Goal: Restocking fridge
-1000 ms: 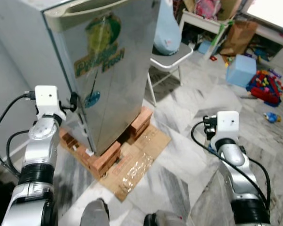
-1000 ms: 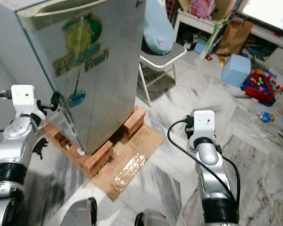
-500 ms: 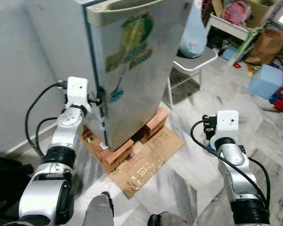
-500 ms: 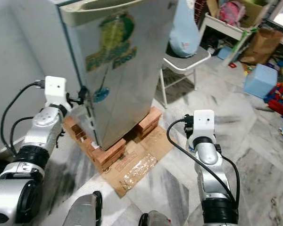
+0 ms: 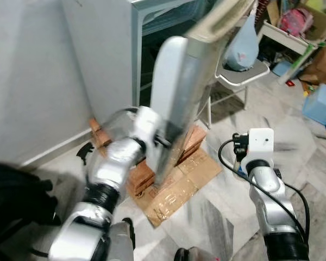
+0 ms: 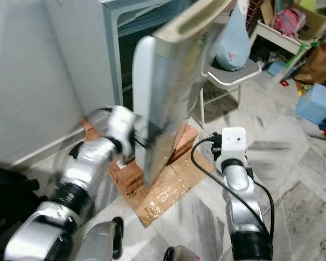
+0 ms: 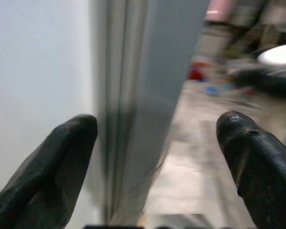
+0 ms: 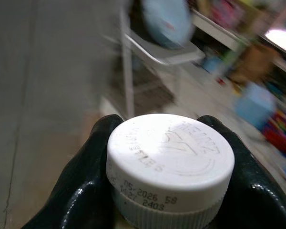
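The small silver fridge (image 5: 106,65) stands on red bricks (image 5: 191,142) over a flattened sheet of brown cardboard (image 5: 176,187), and its silver door (image 6: 168,98) is swung wide, edge-on to me, so the dark inside shows behind it. The left arm is blurred; its left gripper (image 7: 157,157) sits at the door's lower edge, the two black fingers (image 7: 52,171) spread apart with the door's edge running between them, though I cannot tell whether either pad touches the metal.

The right arm is held out over the grey marble floor (image 5: 223,217), well apart from the fridge. Its right gripper (image 8: 167,191) is clamped on a container with a white ribbed screw cap (image 8: 169,162); the cap carries raised lettering on top and a printed date code on its side, and a black finger presses it on each flank.

Behind the door, a grey folding chair (image 5: 236,76) holds a pale blue bag (image 5: 242,46). Further back lie a light blue box (image 5: 320,103) and a brown paper bag (image 5: 320,54).
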### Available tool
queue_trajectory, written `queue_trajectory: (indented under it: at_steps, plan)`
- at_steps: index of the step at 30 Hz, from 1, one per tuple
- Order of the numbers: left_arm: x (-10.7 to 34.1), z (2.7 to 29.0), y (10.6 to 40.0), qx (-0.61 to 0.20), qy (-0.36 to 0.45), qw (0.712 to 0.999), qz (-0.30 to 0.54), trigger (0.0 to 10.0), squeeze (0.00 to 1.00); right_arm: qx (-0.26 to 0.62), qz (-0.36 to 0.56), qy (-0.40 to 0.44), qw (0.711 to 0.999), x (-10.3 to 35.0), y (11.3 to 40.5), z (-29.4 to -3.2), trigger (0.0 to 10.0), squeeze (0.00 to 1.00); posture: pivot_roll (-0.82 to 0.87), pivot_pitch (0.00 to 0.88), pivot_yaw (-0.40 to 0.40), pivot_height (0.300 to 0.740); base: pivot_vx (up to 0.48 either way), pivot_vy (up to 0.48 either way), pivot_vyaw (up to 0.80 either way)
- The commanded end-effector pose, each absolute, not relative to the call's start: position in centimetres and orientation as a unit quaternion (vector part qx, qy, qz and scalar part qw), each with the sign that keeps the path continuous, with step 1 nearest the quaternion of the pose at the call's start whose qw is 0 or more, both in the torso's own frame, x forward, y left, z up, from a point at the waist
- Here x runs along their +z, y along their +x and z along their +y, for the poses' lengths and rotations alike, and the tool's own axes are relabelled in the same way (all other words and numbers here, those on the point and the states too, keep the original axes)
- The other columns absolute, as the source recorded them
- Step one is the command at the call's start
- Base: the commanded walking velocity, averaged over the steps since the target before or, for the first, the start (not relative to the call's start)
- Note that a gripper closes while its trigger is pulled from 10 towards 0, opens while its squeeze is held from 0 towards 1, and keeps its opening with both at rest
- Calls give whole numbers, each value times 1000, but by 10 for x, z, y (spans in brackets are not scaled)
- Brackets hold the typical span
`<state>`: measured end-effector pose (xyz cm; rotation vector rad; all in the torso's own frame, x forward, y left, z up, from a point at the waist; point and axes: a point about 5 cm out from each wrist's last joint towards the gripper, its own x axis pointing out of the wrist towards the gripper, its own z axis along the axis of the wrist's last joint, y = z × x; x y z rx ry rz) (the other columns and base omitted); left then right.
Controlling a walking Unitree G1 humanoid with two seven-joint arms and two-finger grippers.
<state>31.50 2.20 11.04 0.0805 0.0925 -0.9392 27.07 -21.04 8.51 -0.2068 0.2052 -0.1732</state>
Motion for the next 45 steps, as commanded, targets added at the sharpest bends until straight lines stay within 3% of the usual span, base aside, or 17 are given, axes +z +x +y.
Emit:
queue_trajectory:
  at_steps: [1,18,23,26,27,30,36,41,45]
  plan:
    - [118,13,310,-478,44,877,28,10000,0,-124,111,-106,980,86,264,-223,10000,0,-5,130,-66,740,0,0,0]
    - [120,0,300,-491,30,870,25,10000,0,-146,128,-96,976,77,258,-219,10000,0,8,119,-39,740,0,-308,0]
    - [120,6,302,-467,42,883,20,10000,0,-148,126,-88,977,77,258,-217,10000,0,11,118,-34,740,0,0,0]
    - [117,29,306,-411,57,910,14,10000,0,-145,122,-79,979,78,261,-216,10000,0,13,118,-33,740,0,0,0]
    - [115,47,309,-365,66,928,15,10000,0,-140,114,-70,981,80,264,-214,10000,0,18,118,-33,740,0,0,0]
    - [115,67,308,-335,69,940,14,10000,0,-134,107,-62,983,83,267,-213,10000,0,23,117,-33,740,0,0,0]
    - [109,146,288,-191,66,979,24,10000,0,-118,88,-23,989,84,278,-204,10000,0,52,107,-24,740,0,-238,0]
    - [104,175,275,-133,79,987,39,10000,0,-82,79,-11,993,84,286,-186,10000,0,78,104,-43,740,0,-457,0]
    - [108,176,274,-127,79,988,35,10000,0,-72,75,-10,995,85,289,-180,10000,0,87,107,-55,740,0,-465,0]
